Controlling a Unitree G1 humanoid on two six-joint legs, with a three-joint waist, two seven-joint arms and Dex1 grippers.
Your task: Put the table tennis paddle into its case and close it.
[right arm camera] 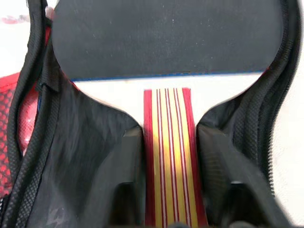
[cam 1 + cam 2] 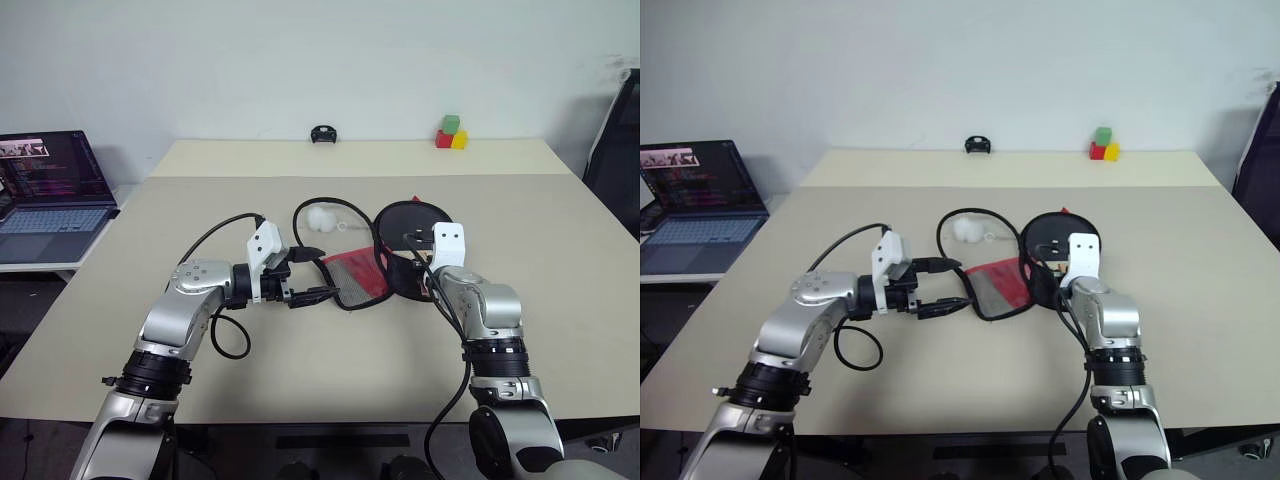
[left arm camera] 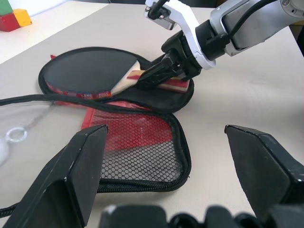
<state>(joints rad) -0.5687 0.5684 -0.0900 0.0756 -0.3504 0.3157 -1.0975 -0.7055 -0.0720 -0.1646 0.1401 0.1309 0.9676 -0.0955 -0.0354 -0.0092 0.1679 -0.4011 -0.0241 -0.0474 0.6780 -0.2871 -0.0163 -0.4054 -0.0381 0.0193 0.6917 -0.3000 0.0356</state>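
Note:
The case (image 2: 355, 275) lies unzipped on the table, its red mesh flap folded out to the left. In its right half rests the table tennis paddle (image 2: 412, 222), black face up, striped wooden handle (image 1: 171, 156) pointing toward me. My right gripper (image 1: 168, 156) reaches in from the near side and is shut on that handle, one finger pressed against each side. Just left of the mesh flap, my left gripper (image 2: 318, 273) points right with its fingers (image 3: 80, 171) spread wide and nothing between them.
A white ball (image 2: 320, 217) on a cord lies within the far part of the case flap's black rim. A laptop (image 2: 50, 200) sits on a side table at the left. Coloured blocks (image 2: 450, 133) and a small black object (image 2: 322, 134) stand at the far edge.

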